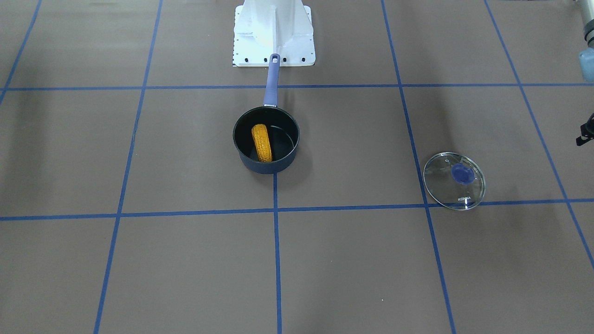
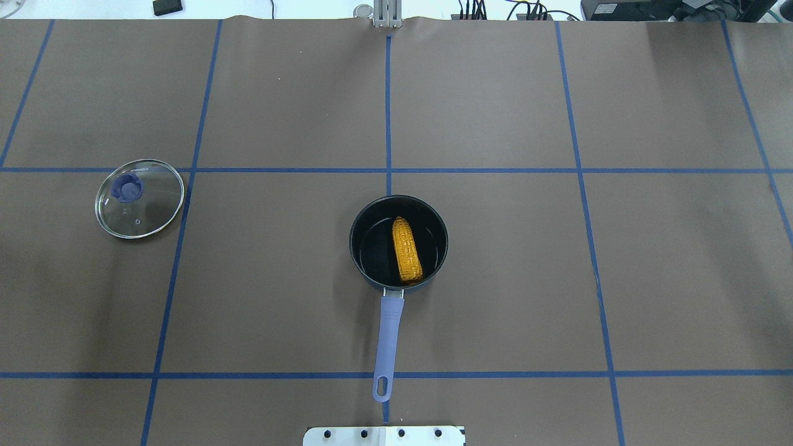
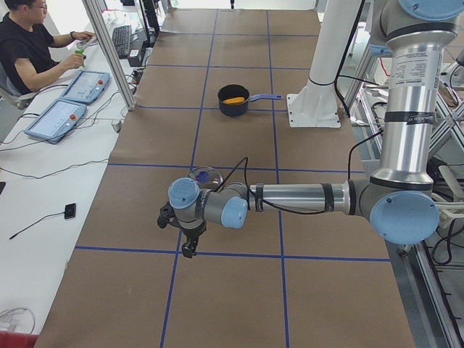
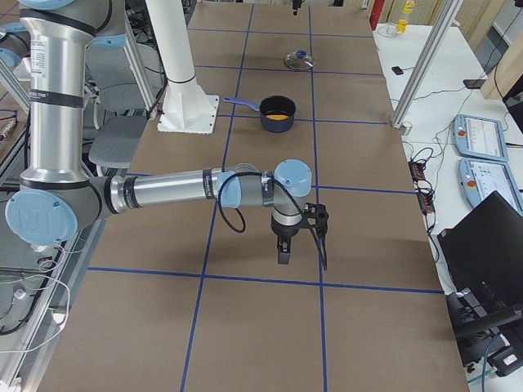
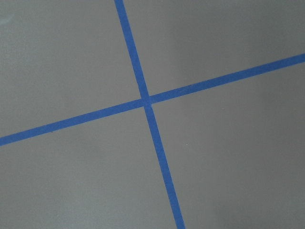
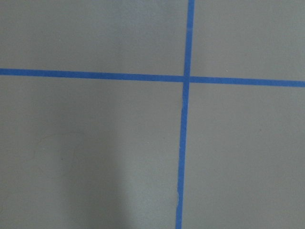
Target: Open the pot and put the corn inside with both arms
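Note:
The dark navy pot stands open at the table's middle, its lavender handle pointing toward the robot base. The orange-yellow corn lies inside it, also seen in the front view. The glass lid lies flat on the table far to the robot's left, knob up. My left gripper hangs over the table's left end, beyond the lid. My right gripper hangs over the right end, far from the pot. Both are open.
The white base block stands just behind the handle's end. Blue tape lines cross the brown table; both wrist views show only tape crossings. An operator sits at a side desk with tablets.

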### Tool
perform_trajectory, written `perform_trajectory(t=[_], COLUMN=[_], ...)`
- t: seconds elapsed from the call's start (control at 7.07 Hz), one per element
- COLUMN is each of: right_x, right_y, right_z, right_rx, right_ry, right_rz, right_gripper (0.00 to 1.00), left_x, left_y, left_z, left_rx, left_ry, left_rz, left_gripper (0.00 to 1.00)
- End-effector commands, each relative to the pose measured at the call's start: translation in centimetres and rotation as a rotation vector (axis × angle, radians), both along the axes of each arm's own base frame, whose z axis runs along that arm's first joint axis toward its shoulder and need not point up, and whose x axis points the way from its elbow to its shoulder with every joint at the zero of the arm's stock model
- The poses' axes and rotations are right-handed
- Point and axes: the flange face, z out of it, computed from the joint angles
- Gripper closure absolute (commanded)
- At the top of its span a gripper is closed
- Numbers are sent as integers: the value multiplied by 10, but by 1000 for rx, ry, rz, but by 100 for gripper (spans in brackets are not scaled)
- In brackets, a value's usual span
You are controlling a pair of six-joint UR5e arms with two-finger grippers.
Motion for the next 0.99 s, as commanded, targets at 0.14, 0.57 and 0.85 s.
perform_trajectory(t=[0.14, 0.57, 0.85], right_x=[7, 5, 5], right_y=[7, 7, 6], right_z=[6, 2, 2], right_rx=[-7, -4, -1], right_ry=[-12, -30, -30], right_rz=[7, 5, 5], right_gripper=[0, 0, 0], left_x=[-3, -4, -17], left_y=[1, 1, 0], left_z=[0, 0, -3], left_rx=[-9, -14, -7], left_ry=[1, 1, 0], left_rz=[-11, -18, -43], left_gripper=[0, 0, 0])
